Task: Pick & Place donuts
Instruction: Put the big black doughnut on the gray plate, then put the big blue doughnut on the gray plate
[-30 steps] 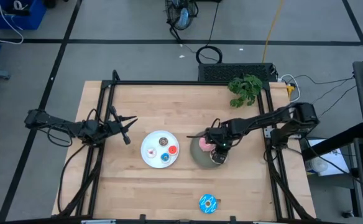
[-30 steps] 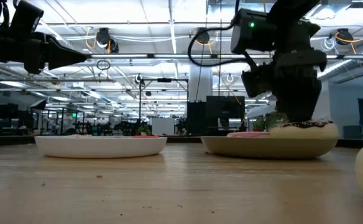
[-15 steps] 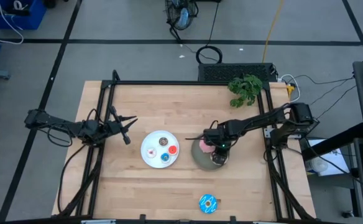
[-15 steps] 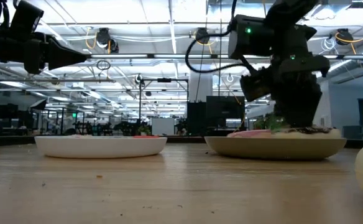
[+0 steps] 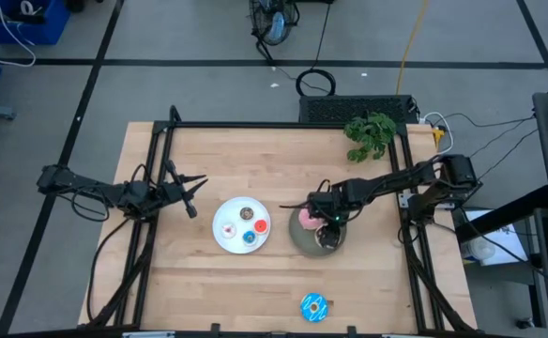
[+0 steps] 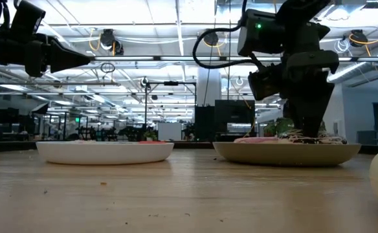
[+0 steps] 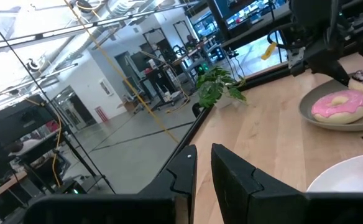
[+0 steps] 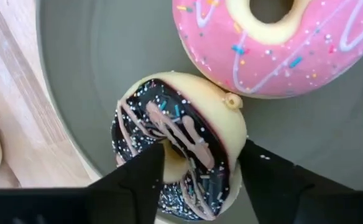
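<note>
My right gripper (image 5: 327,235) points down over the grey plate (image 5: 296,242) and is opening on the chocolate sprinkled donut (image 8: 175,146). The donut lies on that plate beside the pink donut (image 8: 281,43). The white plate (image 5: 225,242) holds the small brown (image 5: 247,214), white (image 5: 228,228), red (image 5: 261,225) and blue (image 5: 249,238) donuts. The blue sprinkled donut (image 5: 313,306) lies on the table near the front edge. My left gripper (image 5: 191,192) is slightly open and empty, left of the white plate. My right gripper has one finger (image 8: 145,177) at the chocolate donut's hole and the other (image 8: 271,177) outside its rim. The ring's side (image 8: 222,155) is loose between them. The fingers come from above, pointing down. The donut lies about flat on the grey plate (image 6: 286,153).
A green plant (image 5: 370,134) stands at the table's far right corner. Black frame rails (image 5: 152,216) run along the left, right and far sides. Bare wood lies between the plates and the front edge.
My right gripper has begun to open on the chocolate donut. A second ago the donut stood high on the grey plate with its pale underside showing; now it lies low and about flat there. The gripper is letting go.
</note>
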Tool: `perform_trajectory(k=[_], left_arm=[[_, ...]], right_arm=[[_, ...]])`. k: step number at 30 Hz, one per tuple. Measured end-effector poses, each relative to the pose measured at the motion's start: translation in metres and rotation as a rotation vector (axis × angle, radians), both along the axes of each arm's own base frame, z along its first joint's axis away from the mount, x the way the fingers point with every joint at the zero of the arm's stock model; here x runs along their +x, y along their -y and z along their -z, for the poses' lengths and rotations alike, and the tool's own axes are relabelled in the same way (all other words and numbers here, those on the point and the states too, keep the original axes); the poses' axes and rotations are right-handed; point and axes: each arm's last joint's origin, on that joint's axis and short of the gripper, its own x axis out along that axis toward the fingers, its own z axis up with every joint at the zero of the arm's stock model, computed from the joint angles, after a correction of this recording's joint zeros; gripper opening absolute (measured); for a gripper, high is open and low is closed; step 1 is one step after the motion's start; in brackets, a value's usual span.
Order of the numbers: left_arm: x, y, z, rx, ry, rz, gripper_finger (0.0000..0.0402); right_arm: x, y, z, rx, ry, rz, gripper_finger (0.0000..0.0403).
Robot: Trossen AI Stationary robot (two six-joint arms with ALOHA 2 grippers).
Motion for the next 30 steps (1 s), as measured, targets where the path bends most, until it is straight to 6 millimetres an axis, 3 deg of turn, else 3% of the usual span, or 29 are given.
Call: perform_trajectory(k=[8,15,21,30], left_arm=[[0.000,0.000,0.000,0.000,0.000,0.000,0.0056],[0.000,0.000,0.000,0.000,-0.001,-0.001,0.0056],[0.000,0.000,0.000,0.001,-0.003,-0.001,0.0056],[0.000,0.000,0.000,-0.001,-0.002,-0.001,0.0056]], right_arm=[[-0.015,0.009,-0.023,0.033,-0.012,0.068,0.0232],[-0.028,0.002,-0.067,0.053,0.081,0.106,0.0228],[-0.031,-0.035,-0.099,-0.012,0.208,0.041,0.0168],[-0.032,-0.093,-0.109,0.052,0.229,-0.027,0.0036]])
